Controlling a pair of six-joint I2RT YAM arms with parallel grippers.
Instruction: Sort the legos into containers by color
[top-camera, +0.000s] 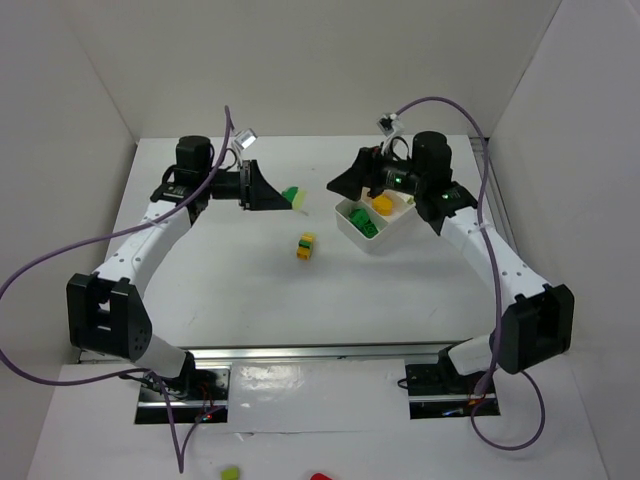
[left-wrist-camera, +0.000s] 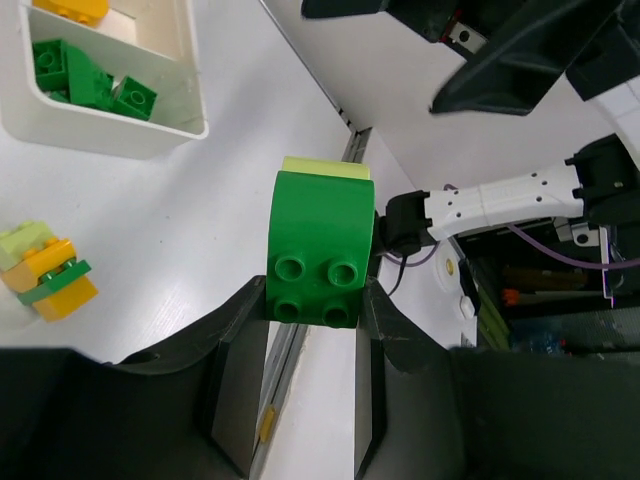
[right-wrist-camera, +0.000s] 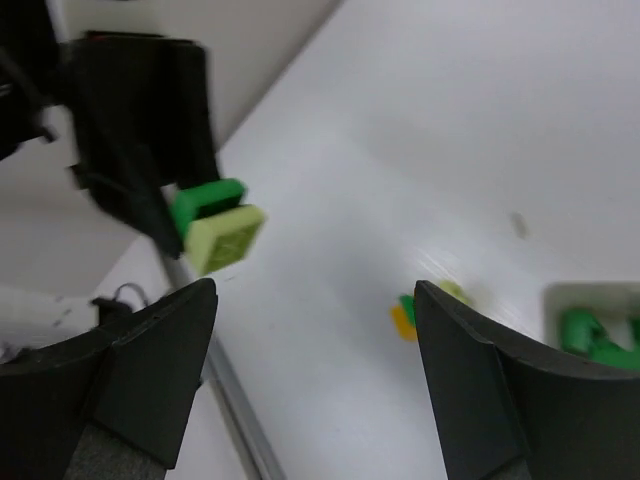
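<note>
While the left pincer (left-wrist-camera: 318, 300) is clamped tight on a green brick (left-wrist-camera: 320, 250) held off the worktop (top-camera: 250, 290) near its far edge, the brick's studs face back at the wrist. A pale green brick (left-wrist-camera: 325, 168) caps its outer end, so the pair's long axis points toward the right edge. The right pincer (right-wrist-camera: 315, 370) gapes wide with nothing in it, just beside the white tray (top-camera: 385, 240) at the far right, which holds green bricks (top-camera: 365, 226) and a yellow one (top-camera: 382, 204). A yellow-and-green stack (top-camera: 306, 246) lies near the worktop's middle.
</note>
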